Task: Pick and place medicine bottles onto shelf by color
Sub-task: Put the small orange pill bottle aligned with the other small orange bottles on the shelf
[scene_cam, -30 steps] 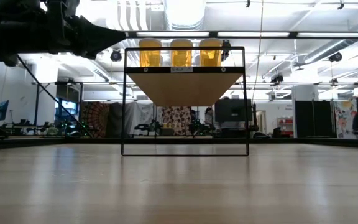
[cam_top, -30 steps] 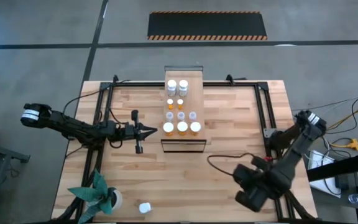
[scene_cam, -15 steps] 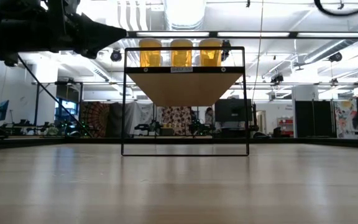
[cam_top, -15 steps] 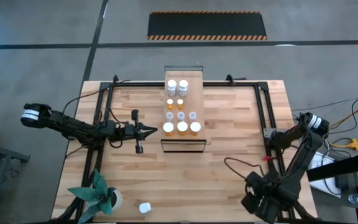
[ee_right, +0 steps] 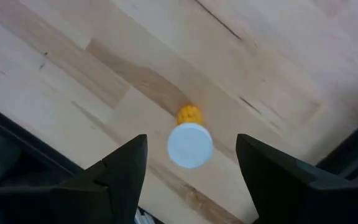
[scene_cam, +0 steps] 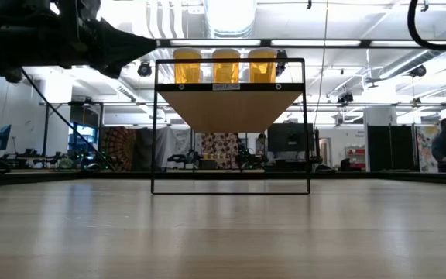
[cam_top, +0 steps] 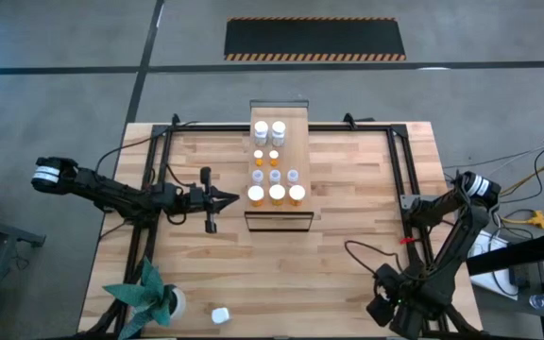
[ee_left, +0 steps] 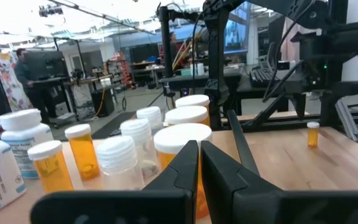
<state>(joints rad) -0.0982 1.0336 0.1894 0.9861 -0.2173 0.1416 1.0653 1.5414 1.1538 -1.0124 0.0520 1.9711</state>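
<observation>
The shelf (cam_top: 279, 106) stands at the table's far middle and carries white, orange and clear medicine bottles (cam_top: 277, 195); the low view shows three orange ones (scene_cam: 225, 66) on it. My left gripper (cam_top: 235, 196) is shut, holds nothing, and points at the shelf's left side. My right gripper (cam_top: 392, 310) hangs at the near right corner, pointing down and open. Between its fingers, with a gap on each side, a small orange bottle (ee_right: 190, 144) with a white cap stands upright on the table. The left wrist view shows this bottle (ee_left: 313, 134) too.
A white pot with a green plant (cam_top: 154, 300) stands at the near left corner, and a small white object (cam_top: 220, 314) lies beside it. A dark frame (cam_top: 404, 179) runs along the table's sides. Bare wood lies between the shelf and the near edge.
My right gripper has moved toward the table's near edge at the right corner. The left arm and the bottles on the shelf have kept still.
</observation>
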